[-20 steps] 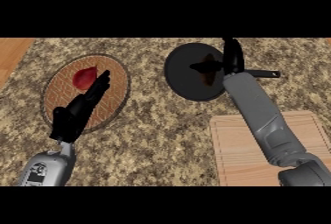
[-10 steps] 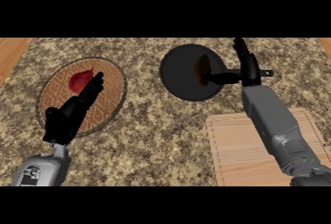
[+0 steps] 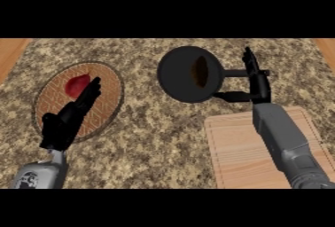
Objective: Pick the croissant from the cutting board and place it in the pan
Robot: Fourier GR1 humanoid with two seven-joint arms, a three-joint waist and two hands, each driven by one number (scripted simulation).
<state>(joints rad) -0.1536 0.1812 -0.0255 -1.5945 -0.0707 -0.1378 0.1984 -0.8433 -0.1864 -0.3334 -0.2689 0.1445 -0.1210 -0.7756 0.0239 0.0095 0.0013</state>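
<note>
Two hands are shown. The right hand (image 3: 256, 82), fingers straight and released, is seen beside the pan handle (image 3: 232, 73). At its nine o'clock the croissant (image 3: 200, 71) is seen inside the black pan (image 3: 177, 77), with the cutting board (image 3: 239, 150) at six o'clock. The left hand (image 3: 65, 122), likewise released, is seen over a patterned plate (image 3: 106, 88).

Counter (image 3: 163, 133): speckled tan-and-brown stone, rough-looking | cutting board (image 3: 239, 150): pale wood, fine straight grain, matt | pan (image 3: 180, 75): smooth matt black | croissant (image 3: 200, 71): dull brown | plate (image 3: 108, 104): brown, woven-look pattern | left hand (image 3: 63, 123), right hand (image 3: 258, 83): matt black | right forearm (image 3: 288, 142): smooth grey, slight sheen
</note>
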